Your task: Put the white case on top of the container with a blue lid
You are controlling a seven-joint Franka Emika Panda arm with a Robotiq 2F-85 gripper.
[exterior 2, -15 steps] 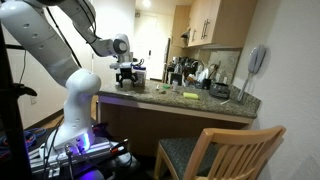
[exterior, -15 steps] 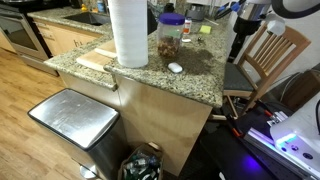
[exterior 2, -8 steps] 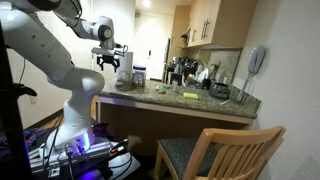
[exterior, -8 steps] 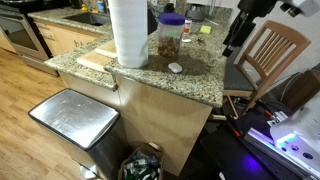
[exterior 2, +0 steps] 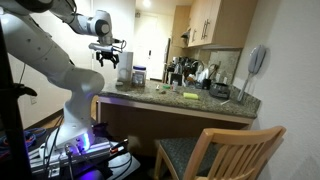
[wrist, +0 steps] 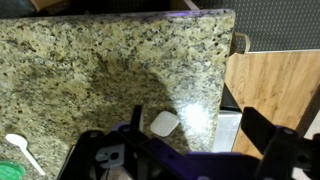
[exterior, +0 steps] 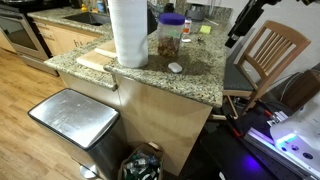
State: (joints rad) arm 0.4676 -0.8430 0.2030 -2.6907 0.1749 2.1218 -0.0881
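The white case [exterior: 175,68] lies on the granite counter [exterior: 205,80], just in front of the clear jar [exterior: 170,38] with the blue lid [exterior: 172,18]. In the wrist view the white case [wrist: 164,123] lies near the counter's edge, between and below my fingers. My gripper [wrist: 200,132] is open and empty, high above the counter. It shows in both exterior views [exterior: 240,28] [exterior 2: 108,60], raised well off the counter and apart from the case. The jar is out of the wrist view.
A tall white paper towel roll [exterior: 128,32] stands beside the jar. A wooden chair [exterior: 268,52] and a steel trash bin [exterior: 75,115] stand beside the counter. A white spoon [wrist: 22,150] lies on the counter. Bottles and clutter [exterior 2: 195,75] crowd the far end.
My gripper has risen from near counter height to well above it, most of that in the first half second. The case and the jar have not moved.
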